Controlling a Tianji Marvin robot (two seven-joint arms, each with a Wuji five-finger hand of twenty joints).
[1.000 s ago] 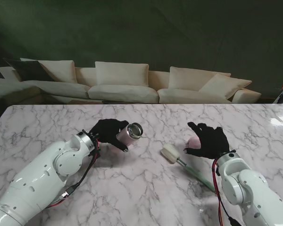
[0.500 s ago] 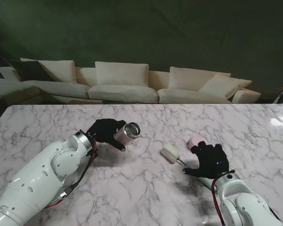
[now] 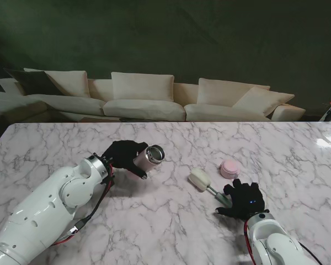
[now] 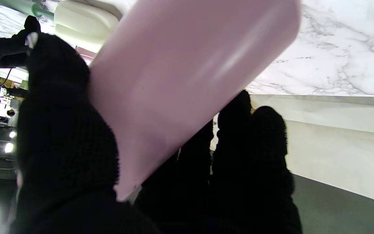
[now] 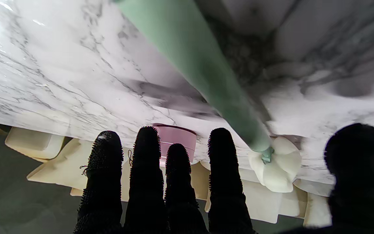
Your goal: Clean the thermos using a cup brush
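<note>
Marble table (image 3: 171, 221) (sofa (image 3: 143, 96) behind).

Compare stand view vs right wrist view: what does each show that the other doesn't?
Stand view only: the left hand shut on the pink thermos, its open mouth facing right. Right wrist view only: the right hand's fingers spread, not closed, over the brush's green handle. Both: the cup brush lying on the marble table, the pink lid and the sofa.
</note>
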